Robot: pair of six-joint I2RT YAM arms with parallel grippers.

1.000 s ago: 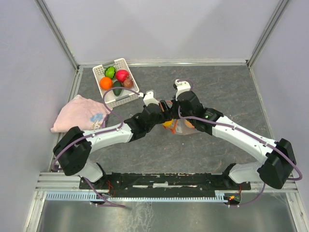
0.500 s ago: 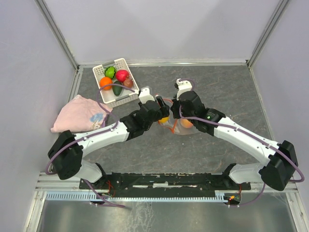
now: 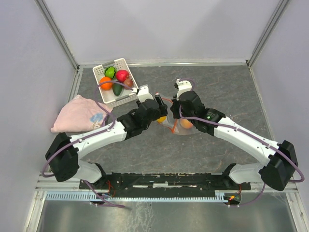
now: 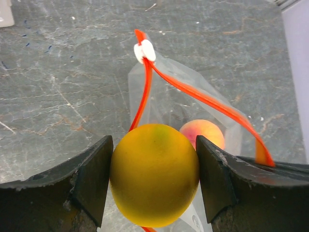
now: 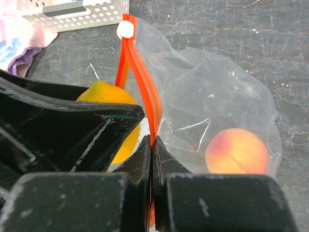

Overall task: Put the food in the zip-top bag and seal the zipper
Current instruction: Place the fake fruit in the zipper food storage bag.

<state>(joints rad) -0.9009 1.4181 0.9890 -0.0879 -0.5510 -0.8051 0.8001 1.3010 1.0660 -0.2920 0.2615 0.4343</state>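
My left gripper (image 4: 154, 166) is shut on a yellow fruit (image 4: 154, 174), held just in front of the mouth of the zip-top bag (image 4: 203, 108). The bag's orange-red zipper (image 4: 203, 99) spreads into two strips from its white slider (image 4: 145, 50). A peach fruit (image 5: 236, 151) lies inside the clear bag (image 5: 217, 92). My right gripper (image 5: 152, 142) is shut on one zipper strip (image 5: 145, 82) and holds it up. From above, the left gripper (image 3: 159, 110) and right gripper (image 3: 174, 112) are close together at the bag's mouth, with a gap between them. Orange, green, red, dark green and brownish fruits sit in the basket.
The white perforated basket (image 3: 126, 99) stands at the back left, and its wall (image 5: 72, 12) shows in the right wrist view. A pink cloth (image 3: 79, 113) lies at the left edge of the dark table.
My left gripper has shifted a little left and back with the yellow fruit, from over the bag to beside its mouth. The right gripper has kept its hold on the zipper.
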